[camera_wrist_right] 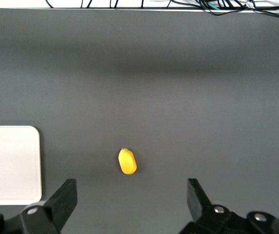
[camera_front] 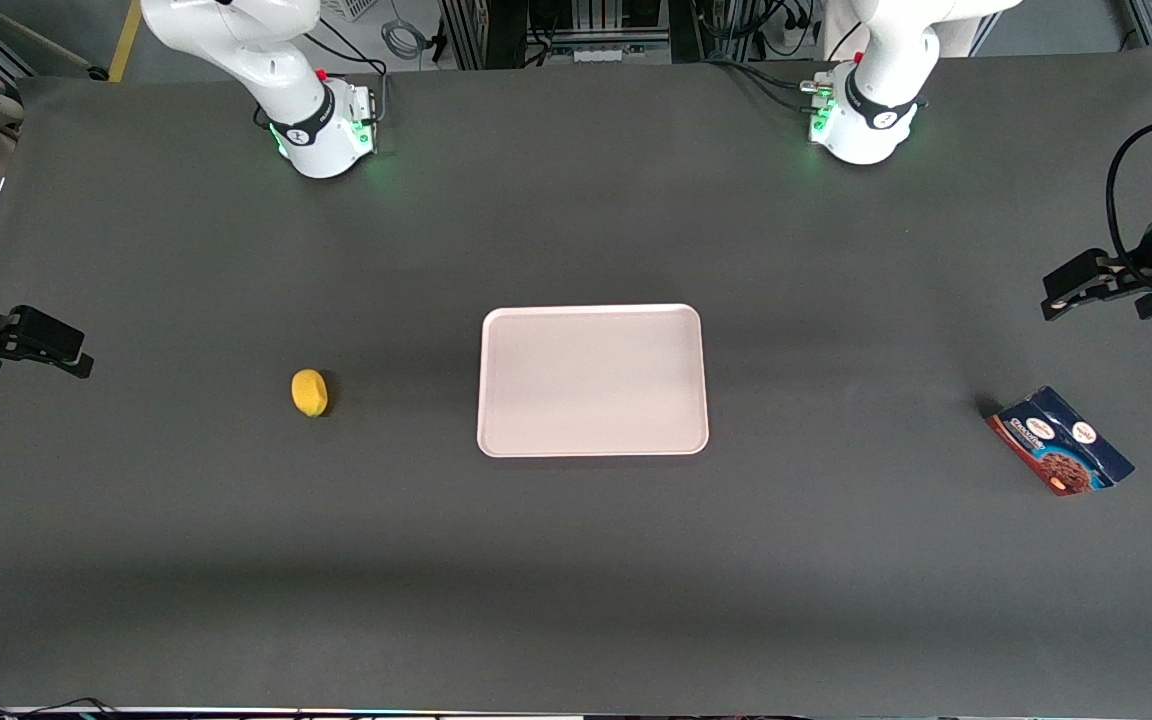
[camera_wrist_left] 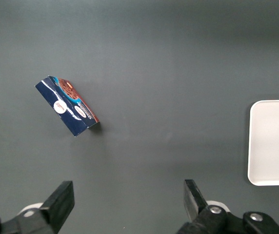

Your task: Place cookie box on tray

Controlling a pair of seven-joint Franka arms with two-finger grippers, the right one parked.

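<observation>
Gripper (camera_wrist_left: 127, 204): your working arm's tool, both black fingers spread wide with nothing between them, held above the mat at the working arm's end of the table, farther from the front camera than the carton. Judged a pre-grasp hover, not yet over its target.

Cookie box (camera_front: 1060, 441): small flat carton, navy with a red-brown side, cookie picture and white oval logos. It rests on the mat, turned at an angle to the table edges, apart from the gripper and well apart from the tray. You would likely need to turn the wrist so the fingers close across its narrow edges.

Tray (camera_front: 593, 312): large pale pinkish-white rectangle, rounded corners, low raised rim, smooth, nothing on it. It sits mid-table, an easy target given its size.

Yellow rounded object (camera_front: 309, 392): small, smooth, toward the parked arm's end. Not part of your task.

Mat (camera_front: 576, 580): dark grey, matte, covering the table.
</observation>
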